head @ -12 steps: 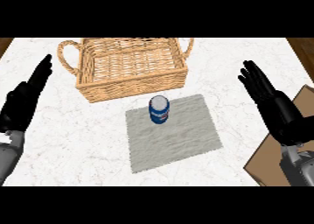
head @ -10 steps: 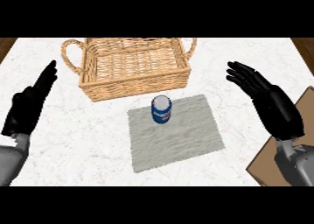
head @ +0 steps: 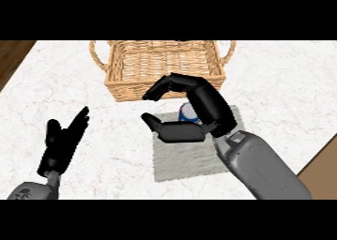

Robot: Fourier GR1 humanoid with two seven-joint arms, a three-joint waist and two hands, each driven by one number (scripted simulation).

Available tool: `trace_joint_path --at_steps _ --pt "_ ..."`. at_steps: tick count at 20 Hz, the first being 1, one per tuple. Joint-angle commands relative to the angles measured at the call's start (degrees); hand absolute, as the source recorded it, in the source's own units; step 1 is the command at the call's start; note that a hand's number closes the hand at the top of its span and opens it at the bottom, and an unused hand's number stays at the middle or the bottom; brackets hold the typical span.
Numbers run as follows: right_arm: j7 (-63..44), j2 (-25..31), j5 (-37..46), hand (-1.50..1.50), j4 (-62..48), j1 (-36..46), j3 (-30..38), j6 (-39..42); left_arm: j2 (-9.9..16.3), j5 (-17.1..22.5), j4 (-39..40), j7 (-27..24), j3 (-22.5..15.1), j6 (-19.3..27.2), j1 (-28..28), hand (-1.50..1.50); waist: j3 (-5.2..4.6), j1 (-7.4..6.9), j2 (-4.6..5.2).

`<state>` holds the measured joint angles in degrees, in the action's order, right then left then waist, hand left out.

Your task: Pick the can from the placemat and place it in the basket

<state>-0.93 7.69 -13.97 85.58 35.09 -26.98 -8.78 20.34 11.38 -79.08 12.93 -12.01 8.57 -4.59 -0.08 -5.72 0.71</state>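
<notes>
White marble counter point(head: 288, 79) is seen from above. Right hand point(head: 198, 110) is positioned over the can point(head: 188, 114), fingers curled above, thumb below, not closed round it; can mostly hidden, standing on the grey placemat point(head: 188, 157). Wicker basket point(head: 164, 65) is set just behind the placemat. Left hand point(head: 63, 143) is held straight-fingered at lower left.

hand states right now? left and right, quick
Left hand: open, fingers straight, holding nothing, over the counter left of the placemat.
Right hand: open, fingers arched over the can, thumb below; not closed on it.
</notes>
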Motion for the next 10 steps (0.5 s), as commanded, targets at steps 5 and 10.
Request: trace_joint_path --at_steps 5,10 --pt "-14.41 -5.29 19.56 -1.5 -13.29 13.92 -11.47 -14.11 -0.78 1.17 2.42 0.44 -0.19 -0.49 7.72 0.0 -0.29 2.84 -1.25" --pt "-28.58 6.79 27.36 -1.5 -15.54 25.99 -11.31 -5.7 1.02 2.77 2.71 0.3 2.73 -1.15 9.09 0.0 -0.3 4.96 -1.82"
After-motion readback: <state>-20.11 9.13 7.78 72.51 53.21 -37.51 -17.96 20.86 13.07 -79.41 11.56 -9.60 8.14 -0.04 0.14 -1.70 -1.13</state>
